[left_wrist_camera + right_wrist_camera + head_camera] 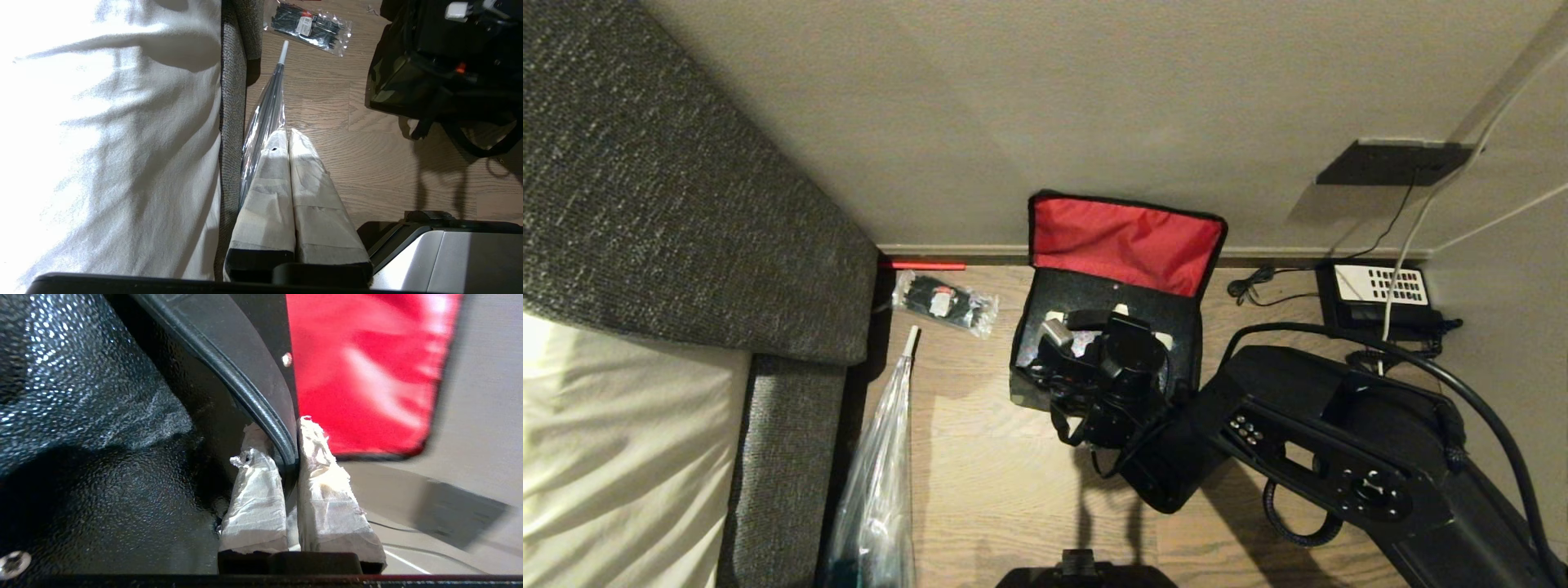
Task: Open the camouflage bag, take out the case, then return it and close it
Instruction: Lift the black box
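While the camouflage bag [1045, 384] sits on the wood floor [980, 457] against the wall with its red-lined lid [1123, 245] flipped up and back, the case [102, 437] shows as a black pebbled box directly under the right gripper [288, 437]. That gripper's taped fingers [253, 490] are pinched nearly together on the case's long black handle [245, 388], which runs as a curved band between them. From the head camera the right arm [1307, 441] reaches in over the open bag, and the wrist hides most of the case, so how far it sits inside the bag cannot be told.

Beyond the gripper, the red lid stands against the pale wall. Out to the gripper's left lies a clear packet of black ties [943, 304], then a clear umbrella [882, 474] along a grey sofa [670, 196]. To its right, a black phone with a white keypad [1380, 290] rests near the wall.

The left gripper [289, 139] hangs parked well apart from the bag, its taped fingers pressed together on nothing, just beside the umbrella.
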`<state>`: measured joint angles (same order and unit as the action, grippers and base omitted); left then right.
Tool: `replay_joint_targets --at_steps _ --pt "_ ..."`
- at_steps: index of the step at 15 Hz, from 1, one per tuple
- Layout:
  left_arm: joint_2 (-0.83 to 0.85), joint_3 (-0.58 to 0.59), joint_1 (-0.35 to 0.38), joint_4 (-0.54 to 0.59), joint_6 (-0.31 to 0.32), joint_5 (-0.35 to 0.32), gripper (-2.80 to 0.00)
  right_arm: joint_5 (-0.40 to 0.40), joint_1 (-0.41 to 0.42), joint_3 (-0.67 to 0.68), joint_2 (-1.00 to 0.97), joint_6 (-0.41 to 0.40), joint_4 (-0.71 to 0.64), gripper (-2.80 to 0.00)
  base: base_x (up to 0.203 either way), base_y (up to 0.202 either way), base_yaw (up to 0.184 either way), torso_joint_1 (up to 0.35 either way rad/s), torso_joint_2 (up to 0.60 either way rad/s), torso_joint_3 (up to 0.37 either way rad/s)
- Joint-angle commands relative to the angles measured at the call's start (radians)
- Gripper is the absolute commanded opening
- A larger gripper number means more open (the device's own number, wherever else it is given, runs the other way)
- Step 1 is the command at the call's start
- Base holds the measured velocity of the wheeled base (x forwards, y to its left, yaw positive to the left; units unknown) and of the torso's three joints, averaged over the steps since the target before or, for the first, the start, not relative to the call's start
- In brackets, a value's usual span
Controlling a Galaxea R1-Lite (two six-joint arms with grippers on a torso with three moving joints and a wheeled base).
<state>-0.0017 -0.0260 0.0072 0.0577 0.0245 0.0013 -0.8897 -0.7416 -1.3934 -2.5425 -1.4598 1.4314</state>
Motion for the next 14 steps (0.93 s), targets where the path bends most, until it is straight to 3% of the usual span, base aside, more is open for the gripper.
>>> replay_joint_targets --at_steps 1,3,14 --pt "0.002 0.0 0.0 0.001 0.0 0.0 -2.8 0.001 -0.011 0.004 0.025 0.104 -0.1 -2.8 0.0 0.0 0.0 0.0 0.0 0.0" --pt "0.002 0.0 0.0 0.001 0.0 0.0 -2.8 0.003 -0.012 0.003 0.044 0.145 -0.168 -2.8 0.0 0.0 0.0 0.0 0.0 0.0" --pt "0.002 0.0 0.0 0.001 0.0 0.0 -2.8 0.053 -0.01 0.012 0.116 0.123 -0.201 -2.8 0.0 0.0 0.0 0.0 0.0 0.0"
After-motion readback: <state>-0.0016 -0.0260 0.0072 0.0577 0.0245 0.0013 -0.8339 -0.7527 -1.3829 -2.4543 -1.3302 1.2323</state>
